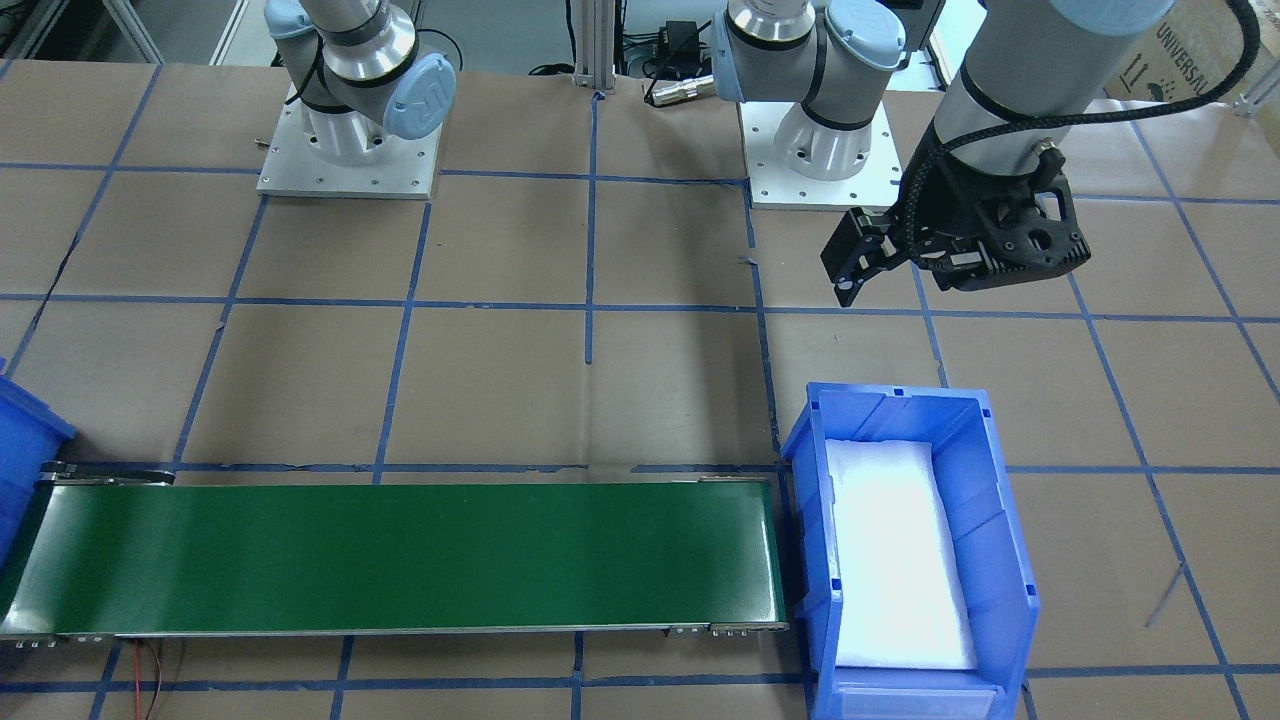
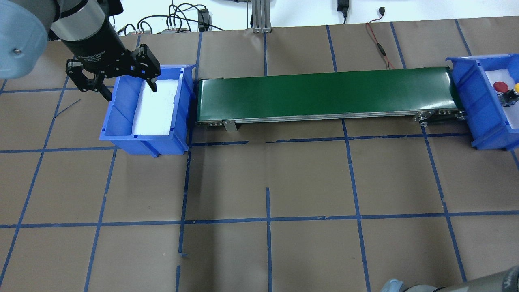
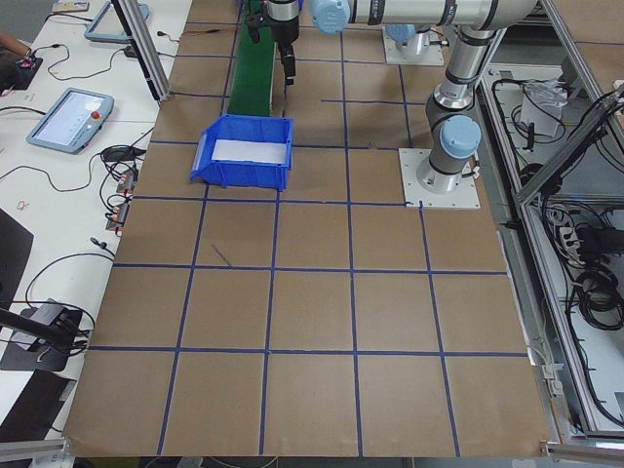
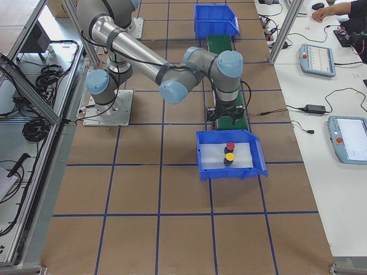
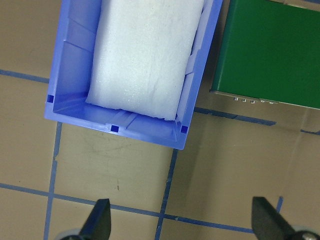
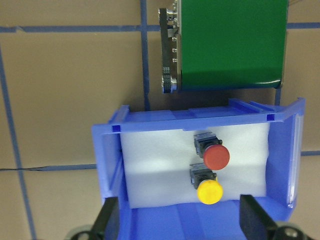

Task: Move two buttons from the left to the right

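The red round-capped push button [image 6: 216, 156] and the yellow round-capped push button [image 6: 209, 192] sit just beside each other on white foam [image 6: 150, 170] in a blue plastic bin [image 6: 106, 160], right below the right claw [image 6: 181, 220] (its fingers are wide apart). The left claw [image 2: 127, 86], spread apart too, hangs over a second blue plastic bin [image 2: 142, 144].

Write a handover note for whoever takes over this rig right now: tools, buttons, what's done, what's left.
Left tool: open, empty, hovering by the left bin, which holds only a foam pad.
Right tool: open, empty, above the right bin.
Red button and yellow button: side by side in the right bin, neither gripped.
Green belt: nothing on it.
Done: both buttons are across.
Left: seemingly nothing but pulling the arms back.
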`<action>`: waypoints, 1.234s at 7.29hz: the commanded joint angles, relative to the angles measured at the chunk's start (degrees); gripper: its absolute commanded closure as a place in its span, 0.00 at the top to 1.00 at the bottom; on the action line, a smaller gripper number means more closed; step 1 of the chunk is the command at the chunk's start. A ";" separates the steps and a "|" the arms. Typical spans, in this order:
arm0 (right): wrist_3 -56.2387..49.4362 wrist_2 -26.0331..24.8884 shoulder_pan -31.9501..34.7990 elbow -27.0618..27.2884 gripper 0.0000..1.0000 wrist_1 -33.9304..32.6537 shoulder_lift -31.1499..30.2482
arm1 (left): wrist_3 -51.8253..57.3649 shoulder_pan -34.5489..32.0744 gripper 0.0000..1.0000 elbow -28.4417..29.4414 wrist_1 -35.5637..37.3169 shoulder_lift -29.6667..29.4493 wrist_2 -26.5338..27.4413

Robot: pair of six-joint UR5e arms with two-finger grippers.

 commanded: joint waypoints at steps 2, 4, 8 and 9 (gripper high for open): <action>28.40 -1.72 14.27 -1.42 1.00 7.74 -6.79 | 0.00 0.00 1.00 0.00 0.00 -0.01 0.06; 52.70 -2.17 30.45 -3.89 1.00 9.22 -6.62 | 0.00 0.00 1.00 0.00 0.00 -0.01 0.06; 101.22 -1.21 36.76 -4.51 1.00 10.36 -6.08 | 0.00 0.00 1.00 0.00 0.00 -0.01 0.06; 106.83 -1.03 38.07 -3.90 1.00 10.98 -6.26 | 0.00 0.00 1.00 0.00 0.00 -0.01 0.06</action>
